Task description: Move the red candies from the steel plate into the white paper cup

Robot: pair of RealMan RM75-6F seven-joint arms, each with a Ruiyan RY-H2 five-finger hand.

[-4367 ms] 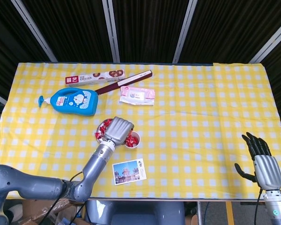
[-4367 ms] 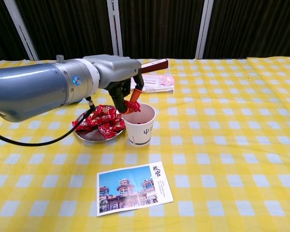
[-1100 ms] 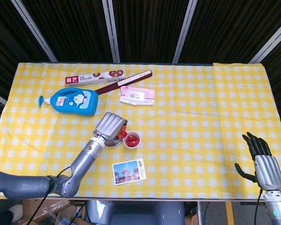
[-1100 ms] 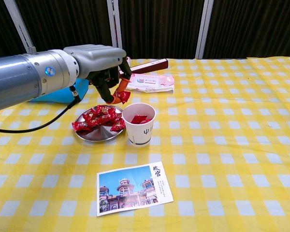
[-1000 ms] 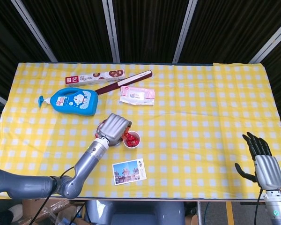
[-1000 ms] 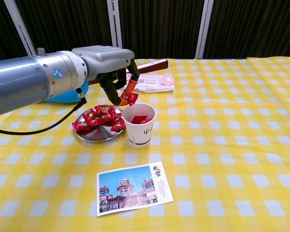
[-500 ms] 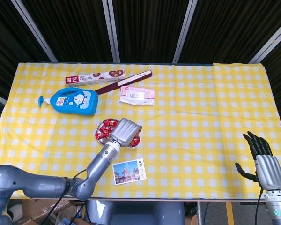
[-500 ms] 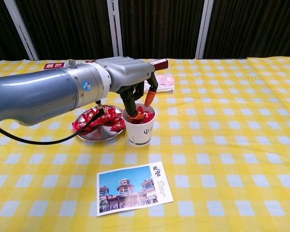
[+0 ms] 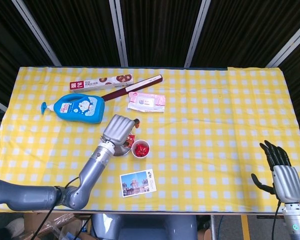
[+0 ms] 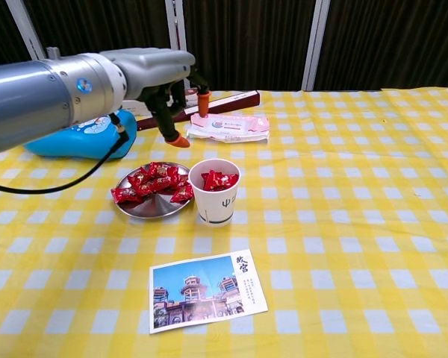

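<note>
A steel plate [image 10: 145, 210] holds several red candies [image 10: 155, 183] on the yellow checked cloth. Just to its right stands the white paper cup [image 10: 215, 195], with red candies [image 10: 219, 179] lying inside. My left hand [image 10: 170, 93] hovers above the plate's far side with its fingers apart and nothing in them. In the head view this left hand [image 9: 118, 130] covers most of the plate, beside the cup [image 9: 140, 149]. My right hand [image 9: 281, 172] stays at the table's right front edge, fingers spread and empty.
A blue lotion bottle [image 9: 75, 108] lies behind the plate on the left. A long food-wrap box [image 9: 101, 84], a dark red case [image 9: 132, 87] and a pink wipes pack [image 9: 146, 102] lie further back. A postcard [image 10: 207, 291] lies in front of the cup.
The left hand carried a candy over the cup, let it go inside, then rose and moved back left over the plate, now empty. The right hand has not moved.
</note>
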